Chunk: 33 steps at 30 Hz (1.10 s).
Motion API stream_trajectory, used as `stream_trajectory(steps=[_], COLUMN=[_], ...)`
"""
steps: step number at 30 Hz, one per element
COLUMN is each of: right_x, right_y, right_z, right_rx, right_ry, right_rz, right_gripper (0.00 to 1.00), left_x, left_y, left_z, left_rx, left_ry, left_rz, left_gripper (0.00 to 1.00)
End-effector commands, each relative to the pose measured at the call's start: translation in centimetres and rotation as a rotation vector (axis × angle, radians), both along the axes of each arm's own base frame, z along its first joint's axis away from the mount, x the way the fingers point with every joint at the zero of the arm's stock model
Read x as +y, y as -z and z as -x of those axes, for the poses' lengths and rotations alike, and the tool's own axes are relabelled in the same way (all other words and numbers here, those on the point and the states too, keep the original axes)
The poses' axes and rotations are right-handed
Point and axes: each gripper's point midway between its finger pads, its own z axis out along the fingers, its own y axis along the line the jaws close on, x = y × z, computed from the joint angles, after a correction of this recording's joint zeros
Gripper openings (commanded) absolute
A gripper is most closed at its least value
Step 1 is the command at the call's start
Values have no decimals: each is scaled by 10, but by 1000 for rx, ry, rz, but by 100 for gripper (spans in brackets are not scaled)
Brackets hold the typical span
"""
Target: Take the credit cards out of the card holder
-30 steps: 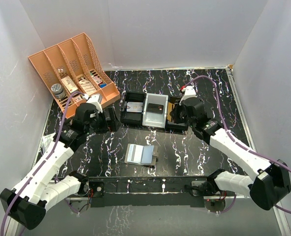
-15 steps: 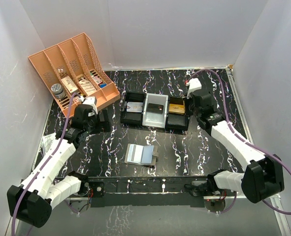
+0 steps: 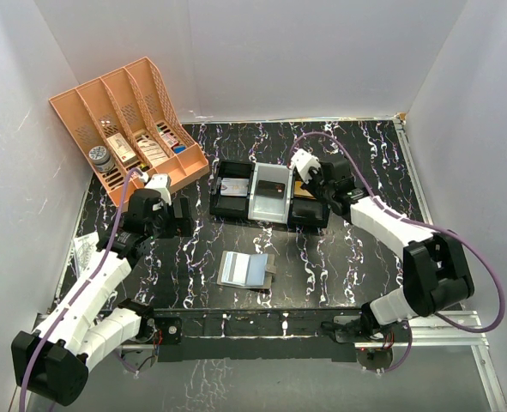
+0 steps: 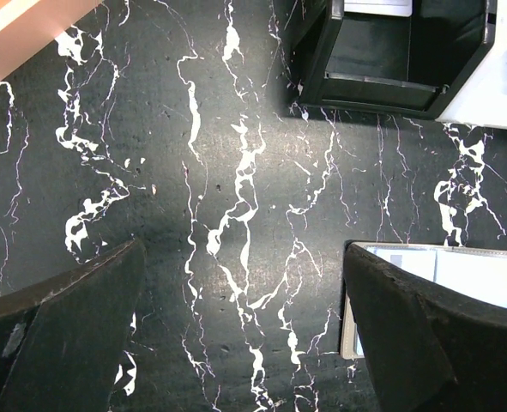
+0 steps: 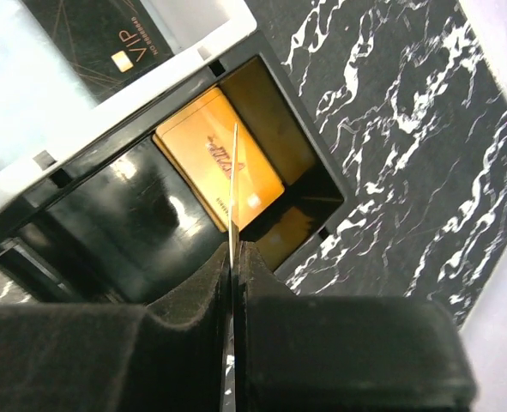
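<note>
I count two arms, the left arm (image 3: 99, 275) and the right arm (image 3: 390, 227), with one gripper each: the left gripper (image 4: 244, 322) and the right gripper (image 5: 234, 257). On the table there is one card holder (image 3: 246, 269), one black tray (image 3: 232, 209) with three compartments and one orange organiser (image 3: 163, 86) with four slots, which holds one round jar (image 3: 103, 160) and some small boxes (image 3: 141, 148) too small for me to count. I make out four cards: a grey card (image 3: 231, 186), a dark card (image 5: 107, 43), an orange card (image 5: 193, 146) and a thin card (image 5: 234, 172) seen edge-on.
</note>
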Motion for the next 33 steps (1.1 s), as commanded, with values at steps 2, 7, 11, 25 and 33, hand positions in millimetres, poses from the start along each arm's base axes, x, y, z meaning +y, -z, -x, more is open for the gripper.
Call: stream_trajectory(steps=[2,7,11,25,33], right_x=[10,11,9,11,12], right_y=[-31,-8,2,32,40], right_z=[-38,-50,-58,-68,-63], right_rx=[-191,-163,-159,-100,-63], right_ry=[-117,-142,-139,-185,-207], right_rz=[104,165,197,264,271], right_gripper=[0,0,0,7,26], left_x=[-2,1,0,-2,-4], left_y=[-4,-4,-4,-1,1], left_z=[-4,-4,-4,-4,-4], left_rx=[-27,-30,-31,-20,-14], left_ry=[25,15,18,33,43], left_rz=[-1,-13,-13,-10,-6], left_gripper=[99,99,99,99,99])
